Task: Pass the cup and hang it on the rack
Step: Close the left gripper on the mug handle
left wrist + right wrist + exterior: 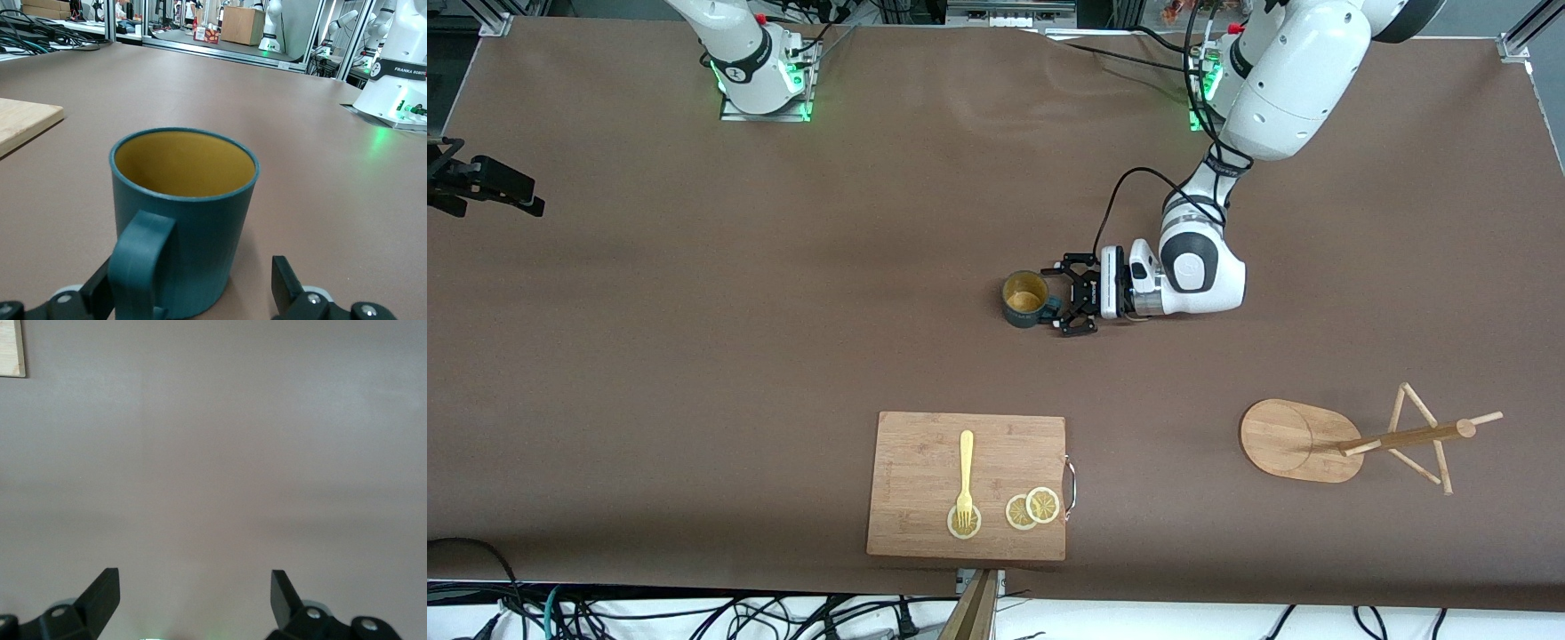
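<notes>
We see cup (1024,300) upright on counter (694,267), frame center. Left tool (1069,307) spread around handle, not clamped. Right tool (193,600) apart, waiting. Rack (1352,440) lower right, pegs bare; lift, hanging remain.

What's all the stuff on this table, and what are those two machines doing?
cup: one, dark teal, yellowish inside, upright mid-table
rack: one, light wood, standing upright toward the left arm's end
cutting board: one, bamboo, nearer the front camera than the cup
fork: one, pale yellow, on the board
lemon slices: three, yellow, on the board, one under the fork's tines
left gripper: open, low beside the cup, fingers either side of its handle
right gripper: open, over bare table, waiting
</notes>
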Available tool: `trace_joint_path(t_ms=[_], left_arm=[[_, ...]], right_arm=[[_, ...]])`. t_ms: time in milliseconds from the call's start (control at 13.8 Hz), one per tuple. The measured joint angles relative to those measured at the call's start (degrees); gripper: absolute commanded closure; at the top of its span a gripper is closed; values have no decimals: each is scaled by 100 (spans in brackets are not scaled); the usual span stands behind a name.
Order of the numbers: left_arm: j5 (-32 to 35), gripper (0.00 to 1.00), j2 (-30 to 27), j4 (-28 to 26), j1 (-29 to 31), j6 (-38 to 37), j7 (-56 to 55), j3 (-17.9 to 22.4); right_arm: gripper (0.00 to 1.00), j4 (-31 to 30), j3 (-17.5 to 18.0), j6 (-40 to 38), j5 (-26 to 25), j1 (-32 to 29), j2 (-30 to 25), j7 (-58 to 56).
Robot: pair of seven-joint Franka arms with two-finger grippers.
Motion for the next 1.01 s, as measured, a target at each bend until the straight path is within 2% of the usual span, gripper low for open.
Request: trace_joint_path(t_ms=[144,217,361,433,505,578,1011], left_arm=[[0,33,9,-48,1,5,23,10],[0,41,13,-82,3,6,33,17],[0,78,13,-152,13,6,47,32],[0,80,13,-167,16,6,53,38],[0,97,13,-169,20,6,58,40],[-1,100,12,-169,22,6,64,41],[-7,100,6,-167,51,7,-1,80]], right_arm=[[0,0,30,2,1,22,2,-1],[0,0,40,2,1,41,3,-1],[0,0,41,3,1,66,4,-1],[0,0,41,5,1,66,4,-1],[0,0,41,6,1,67,4,-1],[0,0,41,6,1,67,5,-2],[0,0,42,6,2,83,7,-2]])
